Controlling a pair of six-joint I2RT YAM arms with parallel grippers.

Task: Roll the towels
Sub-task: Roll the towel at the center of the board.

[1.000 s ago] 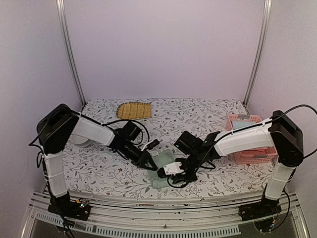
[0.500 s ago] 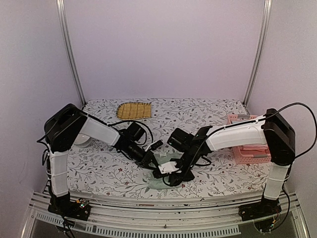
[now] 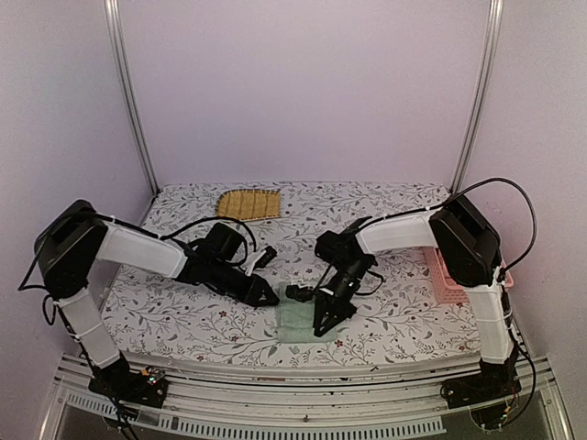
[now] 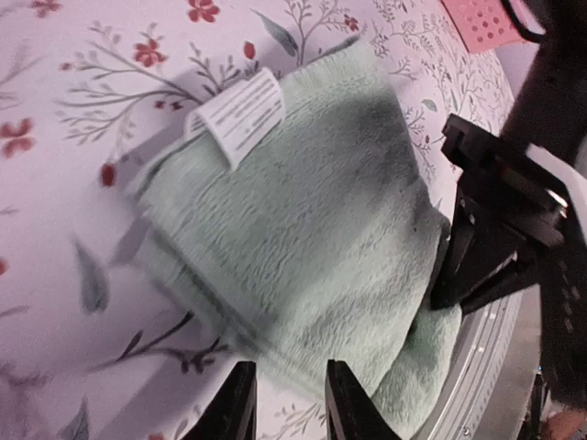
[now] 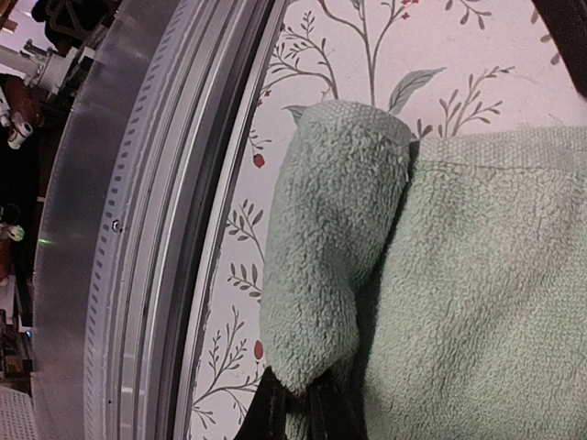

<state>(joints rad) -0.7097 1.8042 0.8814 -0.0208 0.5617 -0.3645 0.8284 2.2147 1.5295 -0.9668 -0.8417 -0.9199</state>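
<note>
A pale sage green towel lies near the table's front edge, with a white label on its far corner. It also shows in the left wrist view. My right gripper is shut on the towel's near end, which is curled over into a thick fold. In the right wrist view this gripper pinches the fold's end. My left gripper is open and empty at the towel's left edge, its tips just short of the cloth. The pink and light blue towels are not in view.
A yellow-brown ribbed mat lies at the back. A pink basket stands at the right, mostly hidden behind my right arm. The metal front rail runs close beside the towel.
My right gripper has twisted in place and turned over the towel's near end, curling it over. My left gripper has drawn back to the towel's left edge.
</note>
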